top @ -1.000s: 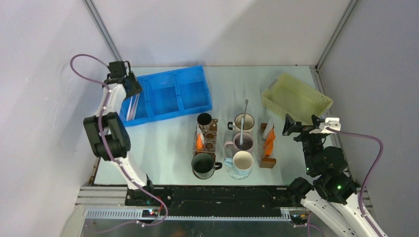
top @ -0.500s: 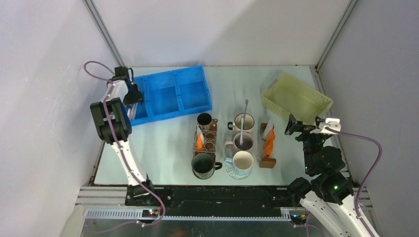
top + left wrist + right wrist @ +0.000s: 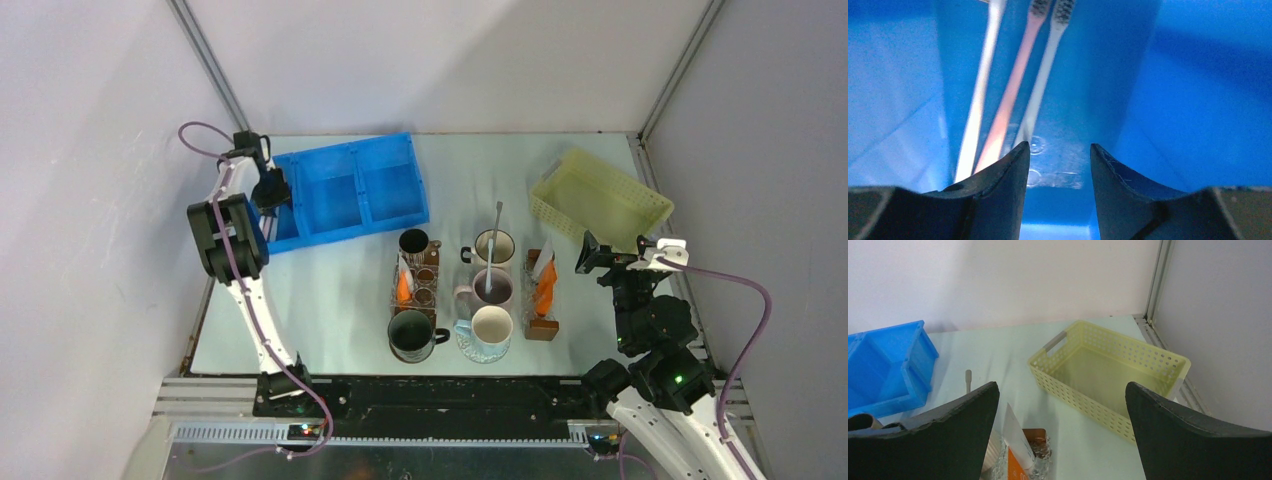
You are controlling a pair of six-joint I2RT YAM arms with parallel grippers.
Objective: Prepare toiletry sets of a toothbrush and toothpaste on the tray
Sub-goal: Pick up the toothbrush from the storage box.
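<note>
Three toothbrushes lie lengthwise in the left compartment of the blue bin [image 3: 385, 185]: a white toothbrush [image 3: 979, 90], a pink one [image 3: 1013, 85] and a pale one [image 3: 1044, 70]. My left gripper [image 3: 1059, 145] is low inside that compartment, open, with only bare bin floor between its jaws; its left finger [image 3: 1003, 175] covers the handle ends. Another toothbrush [image 3: 494, 240] stands in a mug. Orange toothpaste tubes [image 3: 403, 287] [image 3: 545, 290] sit in clear boxes. My right gripper [image 3: 1060, 385] hangs wide open high up, to the right of the right box. No flat tray shows in these views.
A pale yellow perforated basket [image 3: 640, 205] stands at the back right. Several mugs [image 3: 491, 328] cluster mid-table between the two clear boxes, with a dark mug [image 3: 412, 333] at the front left. The left arm's elbow [image 3: 225, 240] stands near the left wall.
The left arm folded in and lowered its gripper deeper into the bin's left compartment, its jaws narrowing. The right arm has barely moved.
</note>
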